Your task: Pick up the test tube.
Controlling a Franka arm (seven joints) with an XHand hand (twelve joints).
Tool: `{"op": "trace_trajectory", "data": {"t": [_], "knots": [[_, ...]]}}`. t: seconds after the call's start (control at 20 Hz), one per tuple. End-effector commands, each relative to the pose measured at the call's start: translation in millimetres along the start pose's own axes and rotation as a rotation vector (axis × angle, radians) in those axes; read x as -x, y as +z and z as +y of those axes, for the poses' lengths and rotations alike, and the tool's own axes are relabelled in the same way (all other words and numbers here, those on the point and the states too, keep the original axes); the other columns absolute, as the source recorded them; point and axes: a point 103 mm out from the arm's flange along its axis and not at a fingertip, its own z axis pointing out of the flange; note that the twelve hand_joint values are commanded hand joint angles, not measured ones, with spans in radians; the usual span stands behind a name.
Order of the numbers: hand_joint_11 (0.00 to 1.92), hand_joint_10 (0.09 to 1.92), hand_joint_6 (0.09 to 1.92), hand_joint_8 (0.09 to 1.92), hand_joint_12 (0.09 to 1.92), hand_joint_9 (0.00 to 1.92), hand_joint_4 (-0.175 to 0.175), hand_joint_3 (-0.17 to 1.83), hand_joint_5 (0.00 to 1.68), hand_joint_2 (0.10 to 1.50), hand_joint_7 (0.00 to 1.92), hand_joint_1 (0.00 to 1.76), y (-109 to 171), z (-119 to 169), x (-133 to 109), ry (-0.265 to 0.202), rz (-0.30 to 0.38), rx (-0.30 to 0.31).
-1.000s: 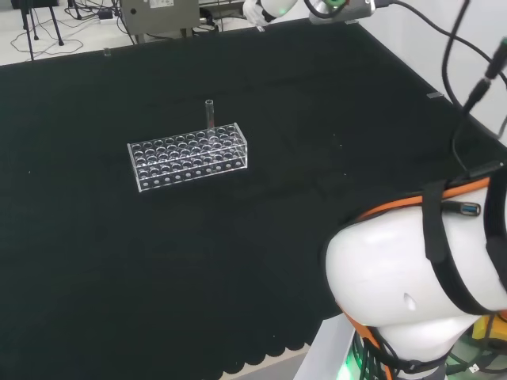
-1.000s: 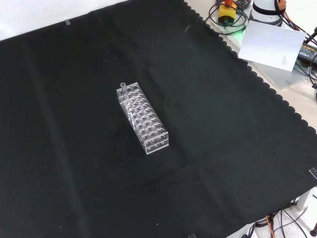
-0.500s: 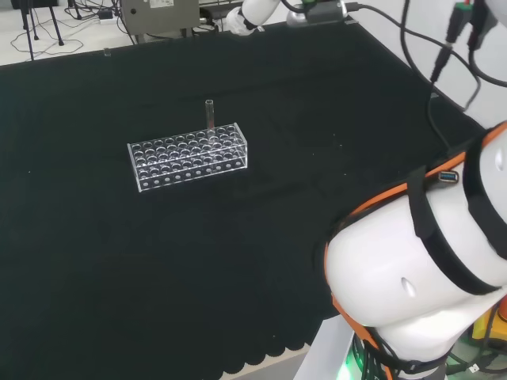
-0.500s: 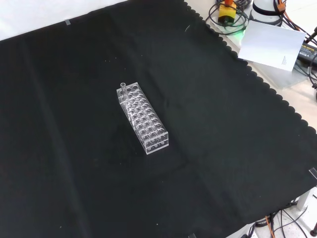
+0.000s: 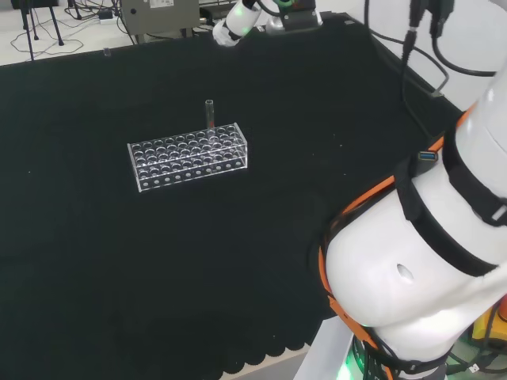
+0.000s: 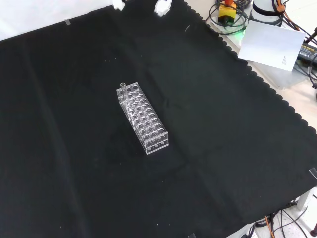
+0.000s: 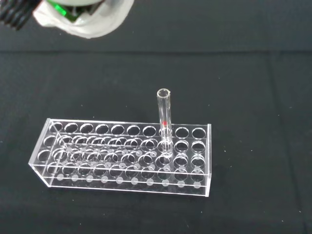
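Observation:
A clear test tube stands upright in a hole near one end of a clear plastic rack in the middle of the black cloth. The front view has the tube near the upper end of the rack. From the wrist, the tube carries a small red mark and rises above the rack, whose other holes look empty. The hand hangs high beyond the rack near the cloth's far edge, well apart from the tube. Its white fingertips enter the front view from above, spread apart and holding nothing.
The arm's white links bulk large at the head view's right. A white sheet and cables with a yellow box lie off the cloth's scalloped edge. A grey case stands behind the cloth.
The arm has swung, carrying the hand leftward in the head view, and its fingertips have come into the front view's top edge. Rack and tube have stayed put.

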Motion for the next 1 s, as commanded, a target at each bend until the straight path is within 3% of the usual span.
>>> {"op": "trace_trajectory", "data": {"t": [0.05, 0.4, 0.7, 1.0], "knots": [[0.05, 1.00, 0.10, 0.96, 1.55, 0.25, -0.135, 0.66, 0.37, 0.64, 0.25, 0.85, 18, 41, -7, -0.031, -0.021, -0.018], [0.15, 0.95, 0.20, 0.95, 1.51, 0.39, -0.165, 0.66, 0.47, 0.64, 0.45, 0.90, 38, 76, -10, -0.041, -0.033, -0.065], [0.16, 0.95, 0.48, 0.96, 1.51, 0.41, -0.167, 0.68, 0.37, 0.64, 0.46, 0.91, 58, 99, -11, -0.047, -0.052, -0.120], [0.16, 0.95, 0.54, 0.96, 1.51, 0.41, -0.169, 0.68, 0.35, 0.64, 0.46, 0.92, 79, 117, -9, -0.047, -0.066, -0.182]]}}
